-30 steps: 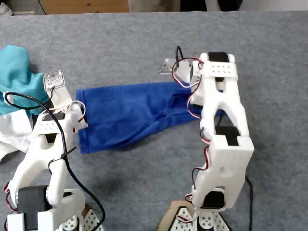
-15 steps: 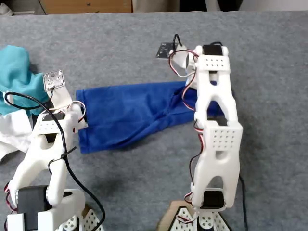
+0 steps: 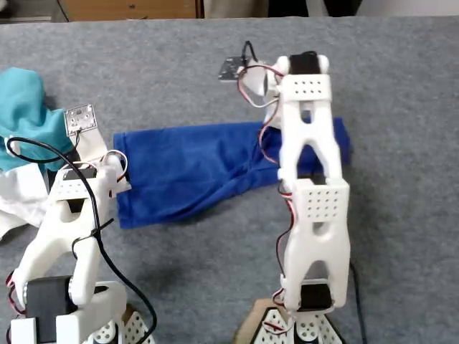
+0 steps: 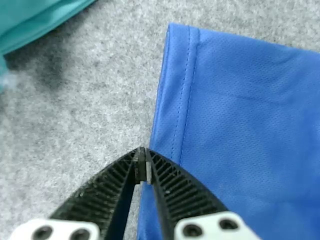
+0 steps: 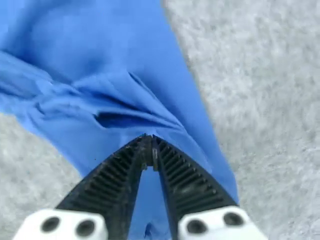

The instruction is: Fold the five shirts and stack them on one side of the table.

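- Jaws first: how do they stand?
- Left jaws are closed tip to tip right at the hem of the blue shirt [image 4: 240, 125]. Right jaws are closed too, with their tips over creased blue cloth. Whether either pair has cloth pinched, I cannot tell.
- What differs from a second ago?
- The right arm [image 3: 315, 215] has stretched toward the far edge of the tabletop [image 3: 143, 64] and swung a little toward the left edge. More of the shirt's right end now shows beside it. The left arm [image 3: 72, 215] has not moved, and the hem end lies where it lay.
- Where is the blue shirt [image 3: 186, 168], and how does it run?
- It lies flat in the middle of the tabletop, its long axis running left to right, roughly along the near edge. The stitched hem faces the left edge, just beside the left arm. The other end passes under the right arm.
- What does one view give that another lacks?
- The high view gives the whole length, plus a teal shirt [image 3: 25, 107] bunched at the left edge with white cloth [image 3: 21, 190] on its near side. The left wrist view shows the hem's double stitching, and a corner of the teal shirt near it but apart. The right wrist view shows folds gathered close to the tips, which the arm hides from above.
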`<action>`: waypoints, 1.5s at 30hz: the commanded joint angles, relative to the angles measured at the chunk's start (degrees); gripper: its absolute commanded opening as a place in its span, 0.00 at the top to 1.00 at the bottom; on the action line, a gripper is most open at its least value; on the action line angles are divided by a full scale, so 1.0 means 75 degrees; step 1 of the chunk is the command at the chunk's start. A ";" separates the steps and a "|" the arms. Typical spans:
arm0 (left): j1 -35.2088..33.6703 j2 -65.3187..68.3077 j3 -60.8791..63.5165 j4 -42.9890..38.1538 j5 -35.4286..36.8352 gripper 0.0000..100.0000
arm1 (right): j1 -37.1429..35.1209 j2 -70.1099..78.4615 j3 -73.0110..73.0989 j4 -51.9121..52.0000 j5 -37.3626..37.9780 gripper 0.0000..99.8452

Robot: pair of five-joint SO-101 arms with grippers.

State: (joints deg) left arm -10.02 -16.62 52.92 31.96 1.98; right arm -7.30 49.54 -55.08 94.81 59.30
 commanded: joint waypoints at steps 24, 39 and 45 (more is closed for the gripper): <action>0.0070 -0.0322 -0.0035 -0.0105 -0.0047 0.98 | 0.0170 -0.0100 -0.2034 0.1020 -0.2004 1.00; 0.0070 -0.0322 -0.0035 -0.0105 -0.0047 0.98 | -0.0264 -0.1916 0.2983 -0.0621 -0.2262 1.00; 0.0070 -0.0322 -0.0035 -0.0105 -0.0047 0.98 | -0.0404 -0.1002 0.3136 -0.2157 -0.2790 1.00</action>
State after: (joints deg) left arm -10.02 -16.62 52.92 31.96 1.98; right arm -9.41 40.57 -31.16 83.82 40.31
